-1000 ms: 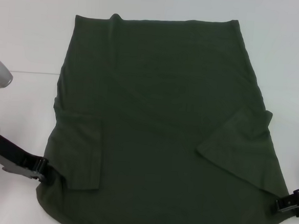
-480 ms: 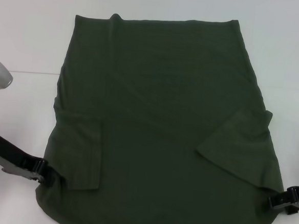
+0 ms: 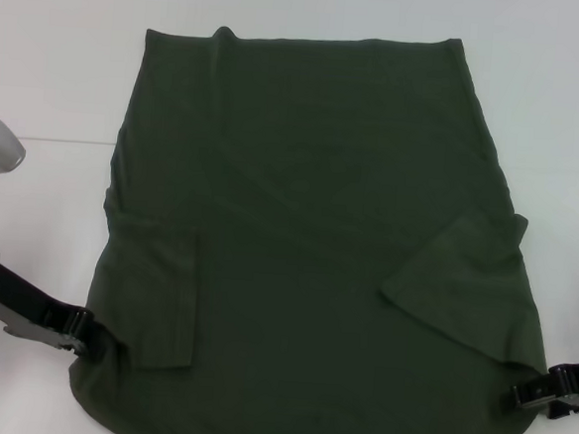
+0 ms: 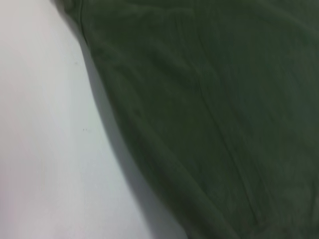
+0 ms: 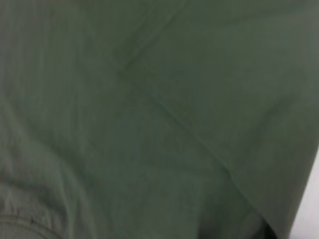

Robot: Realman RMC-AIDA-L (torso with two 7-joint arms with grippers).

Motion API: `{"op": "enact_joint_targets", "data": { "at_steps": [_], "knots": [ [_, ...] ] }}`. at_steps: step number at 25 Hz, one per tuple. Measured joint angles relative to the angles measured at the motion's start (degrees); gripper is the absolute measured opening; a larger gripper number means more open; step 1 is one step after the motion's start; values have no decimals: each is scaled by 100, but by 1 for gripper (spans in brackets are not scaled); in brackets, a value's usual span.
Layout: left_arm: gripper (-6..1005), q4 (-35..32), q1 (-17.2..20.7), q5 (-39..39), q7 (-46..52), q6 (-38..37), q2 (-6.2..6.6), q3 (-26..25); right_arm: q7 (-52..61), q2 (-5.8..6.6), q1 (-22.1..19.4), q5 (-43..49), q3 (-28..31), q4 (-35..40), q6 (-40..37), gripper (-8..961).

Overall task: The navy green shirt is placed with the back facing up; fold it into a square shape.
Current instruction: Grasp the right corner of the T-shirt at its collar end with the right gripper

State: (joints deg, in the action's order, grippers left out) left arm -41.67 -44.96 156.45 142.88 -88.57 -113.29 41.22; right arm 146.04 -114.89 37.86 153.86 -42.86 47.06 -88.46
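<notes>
A navy green shirt [image 3: 313,239] lies flat across the frame's centre (both sleeves folded inward) — the left gripper [image 3: 81,330] sits at its lower-left corner, while the right gripper [image 3: 537,395] has edged inward at lower right, suggesting both corners are being readied for lifting; neither claw's grip can be judged.

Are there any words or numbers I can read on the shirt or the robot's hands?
None: no words, numbers or signs show in any view.
The navy green shirt lies plain side up.
The left gripper and right gripper, at the shirt's near corners, show no label.
</notes>
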Motion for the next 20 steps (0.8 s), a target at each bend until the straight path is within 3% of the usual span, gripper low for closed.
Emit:
{"op": "enact_joint_targets", "data": {
  "at_steps": [16,18,20],
  "knots": [
    [42,-20,-5,-27,1,-2,0,0,1,-26,81,-32,-1,-24,38,827],
    [42,-21,-5,-27,-3,-2,0,0,3,-30,91,-33,-3,-32,43,650],
    [42,-21,-5,-27,-8,-2,0,0,-2,-33,103,-33,-2,-48,43,568]
  ]
}}
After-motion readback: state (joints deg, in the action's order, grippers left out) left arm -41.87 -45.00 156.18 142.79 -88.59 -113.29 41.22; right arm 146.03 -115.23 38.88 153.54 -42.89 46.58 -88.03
